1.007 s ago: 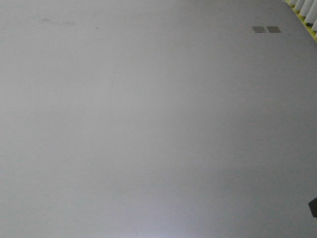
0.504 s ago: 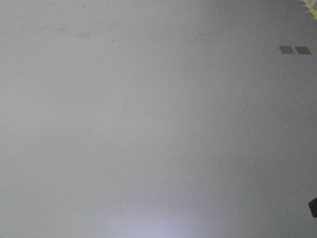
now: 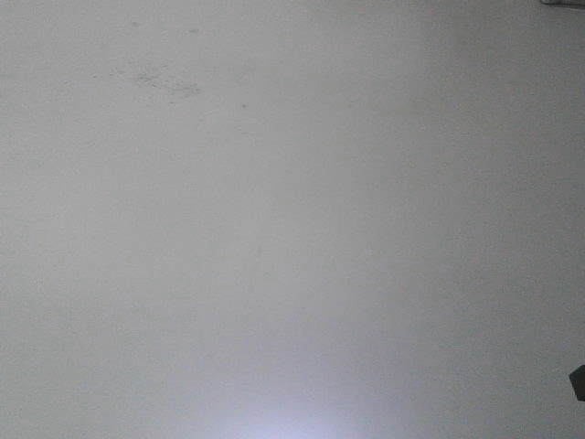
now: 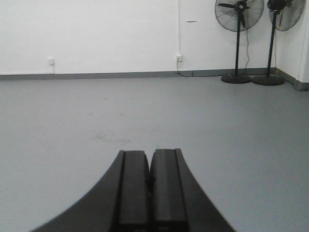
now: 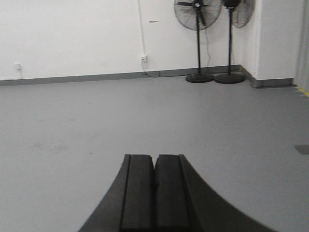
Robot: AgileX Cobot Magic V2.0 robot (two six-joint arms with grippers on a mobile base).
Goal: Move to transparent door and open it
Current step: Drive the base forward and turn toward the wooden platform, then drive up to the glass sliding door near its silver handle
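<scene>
Left pincer (image 4: 149, 154) sits at 6 o'clock in its wrist view, its two black fingers pressed flat together with nothing between them. Beyond it I see grey floor (image 4: 231, 125) running to a white wall (image 4: 96, 34) with a grey skirting (image 4: 96, 75). A wall socket (image 4: 50, 61) lies at 10 o'clock, and two pedestal fans (image 4: 239, 17) stand side by side at 2 o'clock. A faint scuff patch (image 4: 104, 137) marks the floor just ahead of the fingertips.

My front camera looks down on floor alone. A smudge (image 3: 169, 85) at 11 o'clock has slid down and to the right since half a second ago. The twin grey squares that were then at 2 o'clock, and the yellow-striped edge in the corner, have left the picture. A dark tab (image 3: 578, 382) at 4 o'clock has not shifted.

Right pincer (image 5: 154, 158) is likewise closed on nothing, fingers touching. Its view holds the same wall, with the fans at 1 o'clock next to a white corner pillar (image 5: 275, 38). The transparent door shows in none of my three views.
</scene>
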